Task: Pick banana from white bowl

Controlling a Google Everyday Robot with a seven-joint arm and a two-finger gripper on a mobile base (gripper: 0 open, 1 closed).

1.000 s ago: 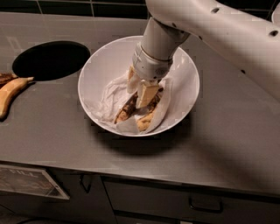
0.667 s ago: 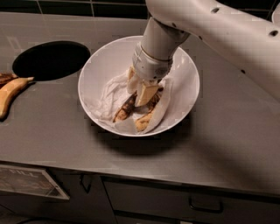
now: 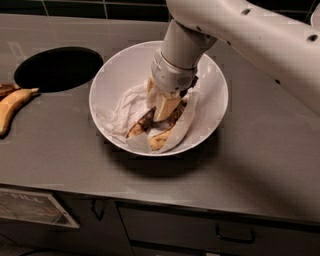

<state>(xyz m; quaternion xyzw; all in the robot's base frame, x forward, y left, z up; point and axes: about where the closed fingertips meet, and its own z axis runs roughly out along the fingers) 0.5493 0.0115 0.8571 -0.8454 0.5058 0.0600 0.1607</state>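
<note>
Half the banana [image 3: 143, 124] hides under the gripper [image 3: 163, 107].

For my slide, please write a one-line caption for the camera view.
The gripper is inside the white bowl, at the banana lying on crumpled paper; a second banana lies on the counter.

Glossy, smooth white bowl [image 3: 107, 75] on a matt brushed-metal counter [image 3: 260, 165]. Inside, crumpled thin white paper [image 3: 125, 105] (or cloth, hard to tell) and dull, brown-blotched banana [image 3: 141, 126] skin. Down in the bowl, smooth beige gripper [image 3: 165, 106] under a satin white plastic arm [image 3: 250, 35]. Behind the counter, dark glossy tiles [image 3: 75, 9].
</note>
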